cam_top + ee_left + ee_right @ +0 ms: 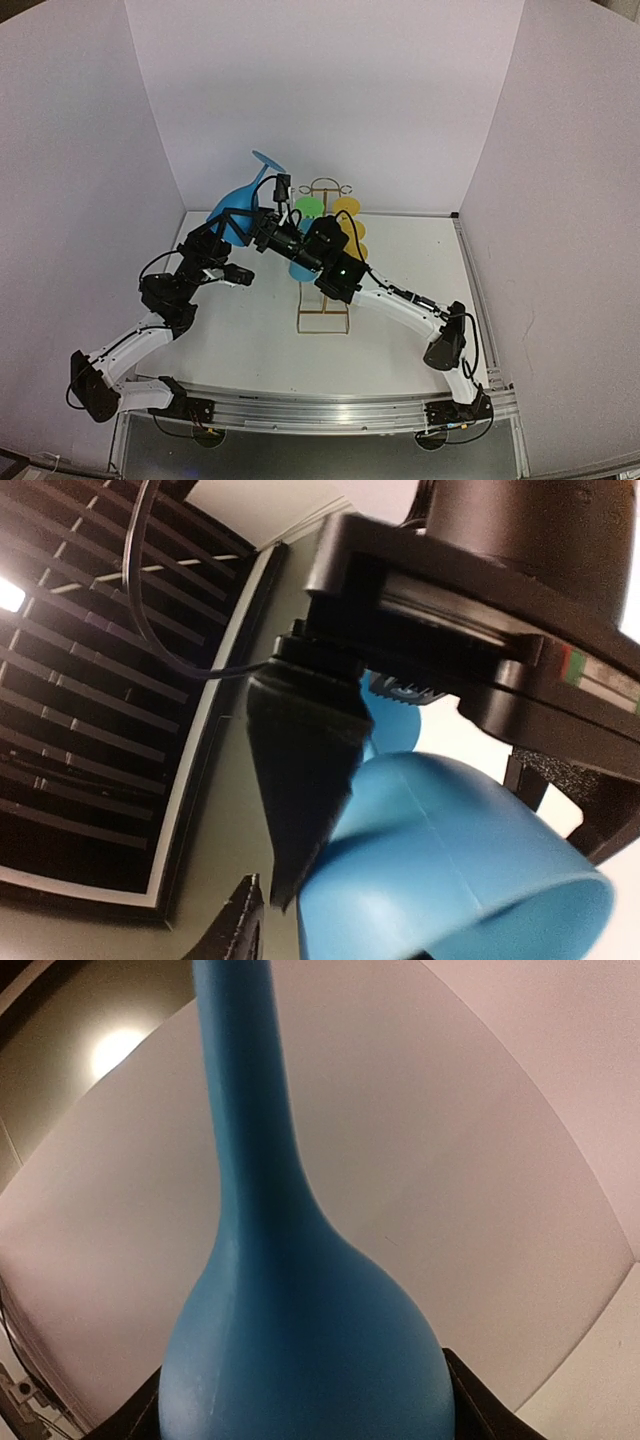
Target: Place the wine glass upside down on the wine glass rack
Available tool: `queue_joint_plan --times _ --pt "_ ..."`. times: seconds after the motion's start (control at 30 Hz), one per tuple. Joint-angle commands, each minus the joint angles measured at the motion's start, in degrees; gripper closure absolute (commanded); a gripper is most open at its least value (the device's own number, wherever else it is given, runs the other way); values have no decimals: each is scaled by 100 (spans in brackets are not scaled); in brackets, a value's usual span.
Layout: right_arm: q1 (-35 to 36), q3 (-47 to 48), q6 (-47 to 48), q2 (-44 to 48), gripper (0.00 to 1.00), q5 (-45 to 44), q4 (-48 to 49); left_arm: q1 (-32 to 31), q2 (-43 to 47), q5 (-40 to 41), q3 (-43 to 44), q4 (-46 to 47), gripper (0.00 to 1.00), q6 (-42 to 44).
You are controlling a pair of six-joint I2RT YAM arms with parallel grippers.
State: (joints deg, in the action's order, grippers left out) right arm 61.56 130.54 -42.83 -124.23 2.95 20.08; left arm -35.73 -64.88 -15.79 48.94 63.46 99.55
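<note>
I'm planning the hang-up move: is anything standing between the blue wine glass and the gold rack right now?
Only the right arm itself lies between the wine glass and the wine glass rack. A green disc and yellow discs sit at the rack's far end.

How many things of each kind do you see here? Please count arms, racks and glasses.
Arms: 2, left arm and right arm
Racks: 1, the rack
Glasses: at least 6, blue glass lifted, green glass, blue glass and 3 yellow glasses at the rack; arms hide more
Total: at least 9
</note>
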Motion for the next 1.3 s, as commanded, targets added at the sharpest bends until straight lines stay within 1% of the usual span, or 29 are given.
queue_joint_plan --times 0.0,0.03,0.07,0.1,0.13,0.17,0.27,0.3,0.33,0.37,0.43,0.47,0.5,0.53,0.6,0.67,0.73,0.8,0.83,0.97,1.07,1.27 --pt "89 -549 768 566 56 -113 -77 -45 504 368 -169 -1005 53 -174" --pt "90 -680 911 678 57 -165 -82 -42 642 440 -205 -1336 48 -263" --pt "88 -836 1019 812 61 -229 -84 -40 829 512 -232 -1717 42 -379" --pt "87 -961 1112 910 68 -277 -94 -43 984 556 -257 -2112 38 -464" --pt "86 -1082 1202 1010 71 -360 -98 -41 1121 571 -295 -2421 34 -569" --pt "87 -1189 1298 1104 73 -427 -108 -41 1275 573 -332 -2779 29 -652" --pt "86 -1485 1669 1371 71 -534 -167 -41 1725 607 -347 -3987 13 -973" --pt "84 -1565 1824 1472 71 -543 -208 -41 1887 636 -272 -4563 8 -1142" --pt "82 -1625 1994 1577 71 -550 -297 -44 2042 641 -92 -5397 4 -1438" --pt "85 -1685 2197 1670 71 -554 -417 -43 2138 625 174 -6439 1 -1795" --pt "87 -1789 2728 1893 71 -471 -726 -45 2082 379 857 -8444 1 -2603" --pt "88 -1859 3017 1979 71 -348 -866 -40 1971 181 1301 -9141 1 -3145" --pt "82 -1945 3262 2079 71 -40 -947 -43 1791 18 1694 -9765 1 -3722" --pt "85 -2016 3491 2191 71 190 -1013 -42 1596 -119 2015 -10196 1 -4370" --pt "90 -2190 3832 2410 71 671 -1142 -37 1265 -488 2508 -10692 1 -5485" --pt "88 -2295 4199 2599 71 1111 -1374 -41 1077 -1017 2732 -10848 1 -6092" --pt "88 -2322 4549 2719 70 1459 -1612 -38 970 -1627 2820 -10692 1 -6668" --pt "85 -2341 4706 2801 69 1691 -1774 -34 866 -2278 2822 -10512 1 -7051" --pt "85 -2359 4742 2832 69 1753 -1796 -38 816 -2600 2808 -10394 1 -7230" --pt "87 -2382 4814 2825 70 1904 -1797 -42 590 -3414 2677 -9437 1 -7974" --pt "93 -2304 4793 2731 70 2055 -1797 -46 441 -3575 2603 -8675 1 -8554" --pt "101 -2215 4813 2607 69 2099 -1799 -45 110 -3701 2787 -8290 1 -8590"
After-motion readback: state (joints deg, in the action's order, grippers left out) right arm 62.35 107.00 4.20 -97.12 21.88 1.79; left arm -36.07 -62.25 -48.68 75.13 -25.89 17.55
